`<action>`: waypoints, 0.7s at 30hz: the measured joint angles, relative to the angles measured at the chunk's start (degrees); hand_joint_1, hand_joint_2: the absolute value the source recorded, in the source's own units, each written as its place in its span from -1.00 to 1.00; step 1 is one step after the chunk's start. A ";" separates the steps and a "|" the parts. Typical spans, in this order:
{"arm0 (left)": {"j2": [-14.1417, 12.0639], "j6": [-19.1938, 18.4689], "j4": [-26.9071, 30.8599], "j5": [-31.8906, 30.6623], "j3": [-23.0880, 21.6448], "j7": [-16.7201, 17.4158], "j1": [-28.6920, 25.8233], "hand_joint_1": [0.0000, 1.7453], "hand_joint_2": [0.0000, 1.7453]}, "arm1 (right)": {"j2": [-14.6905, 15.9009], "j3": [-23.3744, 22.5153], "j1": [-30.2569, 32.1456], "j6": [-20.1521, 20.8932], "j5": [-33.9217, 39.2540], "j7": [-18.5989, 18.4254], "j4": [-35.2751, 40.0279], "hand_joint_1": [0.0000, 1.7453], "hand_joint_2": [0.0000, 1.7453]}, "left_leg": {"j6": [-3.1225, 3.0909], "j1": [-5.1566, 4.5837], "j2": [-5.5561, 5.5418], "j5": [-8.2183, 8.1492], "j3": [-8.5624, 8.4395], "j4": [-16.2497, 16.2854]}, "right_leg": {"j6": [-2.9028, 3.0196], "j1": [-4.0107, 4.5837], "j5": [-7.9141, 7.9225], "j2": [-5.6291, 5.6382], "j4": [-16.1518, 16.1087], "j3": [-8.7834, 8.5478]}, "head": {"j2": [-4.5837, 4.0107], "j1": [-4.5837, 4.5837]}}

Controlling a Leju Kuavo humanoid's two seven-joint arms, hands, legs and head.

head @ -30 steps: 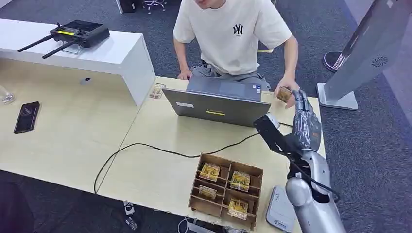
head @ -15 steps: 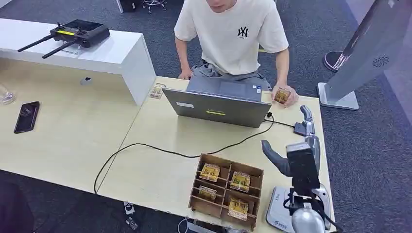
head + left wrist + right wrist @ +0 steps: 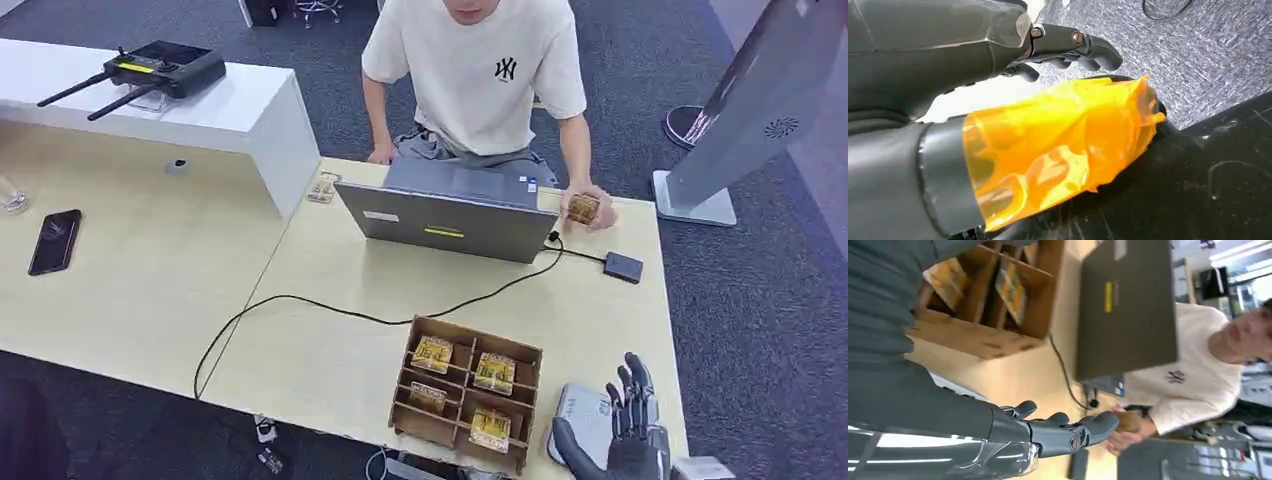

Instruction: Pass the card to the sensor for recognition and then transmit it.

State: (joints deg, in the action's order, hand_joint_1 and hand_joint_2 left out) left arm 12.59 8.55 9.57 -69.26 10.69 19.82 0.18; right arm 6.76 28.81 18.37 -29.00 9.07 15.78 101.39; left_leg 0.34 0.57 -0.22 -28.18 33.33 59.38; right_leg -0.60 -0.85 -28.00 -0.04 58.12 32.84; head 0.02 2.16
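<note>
The card (image 3: 583,208) is in the hand of a person sitting behind the laptop (image 3: 445,215), at the table's far right. My right hand (image 3: 628,432) hovers low at the near right corner with its fingers spread and nothing in it, just over the grey sensor pad (image 3: 578,418). In the right wrist view the right hand's fingers (image 3: 1068,432) stretch out bare, pointing toward the person's hand and card (image 3: 1128,421). My left hand (image 3: 998,125), its thumb wrapped in orange tape, hangs over dark carpet and holds nothing.
A brown divided box (image 3: 465,392) holding several cards stands beside the pad. A black cable (image 3: 330,310) crosses the table to the laptop, and a small black box (image 3: 623,267) lies on its lead. A phone (image 3: 55,241) lies far left. A grey stand (image 3: 745,110) rises beyond the table's right edge.
My right arm has drawn back from the person's hand at the far edge to the near corner by the pad. The card stays with the person.
</note>
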 joint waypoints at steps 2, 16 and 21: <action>0.00 0.26 0.00 -0.07 0.04 -0.22 -0.03 -1.00 -1.00 | 1.73 2.08 -0.15 0.04 0.57 0.00 -0.09 -1.00 1.00 | 0.00 0.00 -0.01 0.01 0.00 0.00 | 0.00 0.00 0.00 -0.02 0.00 0.00 | 0.00 0.00; -0.07 0.37 0.00 0.20 0.15 -0.96 -0.06 -1.00 -1.00 | 6.33 10.51 -3.36 0.15 -0.81 -0.09 -1.81 -1.00 1.00 | 0.02 0.01 -0.02 0.04 -0.03 0.00 | 0.01 0.00 0.01 -0.02 0.01 0.00 | 0.00 -0.02; -5.31 -5.16 0.00 3.74 1.99 -6.56 0.00 -1.00 -1.00 | 7.89 14.31 -6.42 3.43 -3.07 0.42 -3.52 -1.00 1.00 | 0.03 0.12 0.07 0.04 -0.02 -0.01 | 0.03 0.10 0.01 0.01 0.01 -0.01 | 0.00 -0.09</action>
State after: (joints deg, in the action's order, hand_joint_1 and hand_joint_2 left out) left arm 7.28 3.38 9.57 -65.53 12.68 13.26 0.17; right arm 14.64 43.13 11.95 -25.57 6.01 16.20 97.87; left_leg 0.37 0.69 -0.14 -28.13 33.31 59.37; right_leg -0.57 -0.75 -27.99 -0.03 58.13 32.83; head 0.02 2.08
